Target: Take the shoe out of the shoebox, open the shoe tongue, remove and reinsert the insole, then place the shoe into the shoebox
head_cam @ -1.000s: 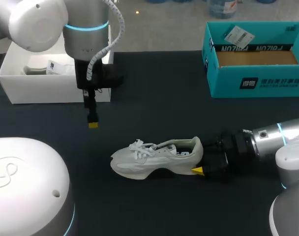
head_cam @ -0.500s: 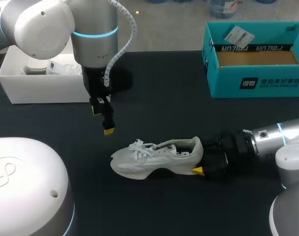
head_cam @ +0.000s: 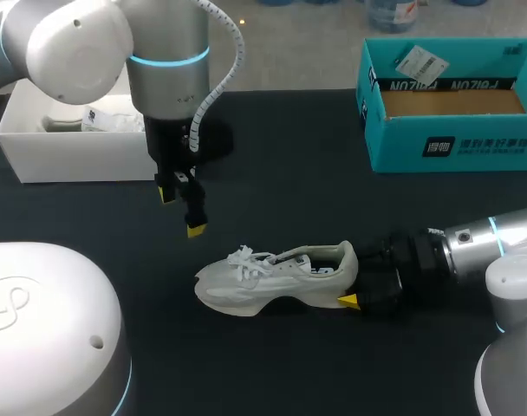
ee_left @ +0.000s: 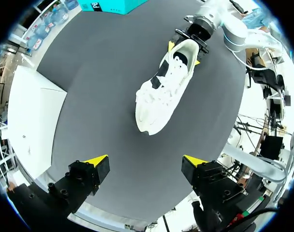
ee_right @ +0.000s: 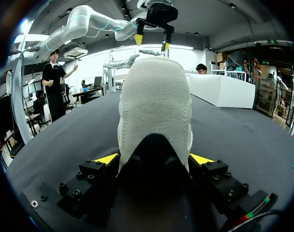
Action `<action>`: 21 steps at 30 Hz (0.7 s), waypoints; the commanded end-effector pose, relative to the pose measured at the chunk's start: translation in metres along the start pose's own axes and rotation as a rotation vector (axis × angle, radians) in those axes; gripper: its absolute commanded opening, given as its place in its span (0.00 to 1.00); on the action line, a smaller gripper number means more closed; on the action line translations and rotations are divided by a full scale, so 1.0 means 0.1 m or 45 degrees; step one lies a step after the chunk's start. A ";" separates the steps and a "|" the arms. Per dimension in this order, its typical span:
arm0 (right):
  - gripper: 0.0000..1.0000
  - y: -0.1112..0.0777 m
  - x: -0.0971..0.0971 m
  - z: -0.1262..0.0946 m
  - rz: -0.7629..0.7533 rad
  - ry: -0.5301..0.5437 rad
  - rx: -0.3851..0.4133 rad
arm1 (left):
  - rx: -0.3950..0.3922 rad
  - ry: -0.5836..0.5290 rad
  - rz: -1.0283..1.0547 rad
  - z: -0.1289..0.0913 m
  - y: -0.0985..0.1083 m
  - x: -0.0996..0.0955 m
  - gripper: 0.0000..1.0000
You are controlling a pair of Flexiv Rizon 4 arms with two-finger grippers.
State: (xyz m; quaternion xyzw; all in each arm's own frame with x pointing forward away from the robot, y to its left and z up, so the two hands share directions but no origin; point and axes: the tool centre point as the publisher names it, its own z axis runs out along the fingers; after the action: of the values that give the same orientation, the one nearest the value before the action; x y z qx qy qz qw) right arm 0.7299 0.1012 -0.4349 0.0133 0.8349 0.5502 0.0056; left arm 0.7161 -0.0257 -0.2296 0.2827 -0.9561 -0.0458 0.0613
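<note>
Black table [head_cam: 289, 165]: white shoe [head_cam: 276, 276] stands on its sole mid-surface, heel clamped by right gripper [ee_right: 155, 159]. Left gripper [head_cam: 181, 212] hangs above the table near the toe, fingers spread, empty. Teal shoebox [head_cam: 450, 143] at far right, white box [head_cam: 90, 160] at far left.

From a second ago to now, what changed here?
The left claw moved away from the white box toward the shoe, open, holding nothing. The right claw stayed shut on the shoe's heel; the shoe, the white box and the teal box did not move.

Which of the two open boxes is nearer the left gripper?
The white cardboard box, close by the left gripper; the teal cardboard box stands across the table, at the far right.
</note>
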 end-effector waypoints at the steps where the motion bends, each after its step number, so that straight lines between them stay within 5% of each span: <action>1: 0.00 -0.06 0.00 0.05 0.000 -0.003 0.003 | -0.110 -0.151 -0.389 0.01 -0.13 0.20 1.00; 13: 0.00 -0.06 0.00 0.05 0.000 -0.003 0.003 | -0.082 -0.231 -0.937 0.17 -0.27 0.77 1.00; 21: 0.00 -0.06 0.00 0.05 0.000 -0.003 0.003 | 0.015 -0.160 -1.137 0.16 -0.29 0.85 1.00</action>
State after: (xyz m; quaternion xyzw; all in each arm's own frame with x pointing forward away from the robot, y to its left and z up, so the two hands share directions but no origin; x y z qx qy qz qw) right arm 0.7299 0.1013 -0.4349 0.0133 0.8349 0.5503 0.0055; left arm 0.6619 -0.0949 -0.2434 0.5863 -0.8030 -0.1053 -0.0202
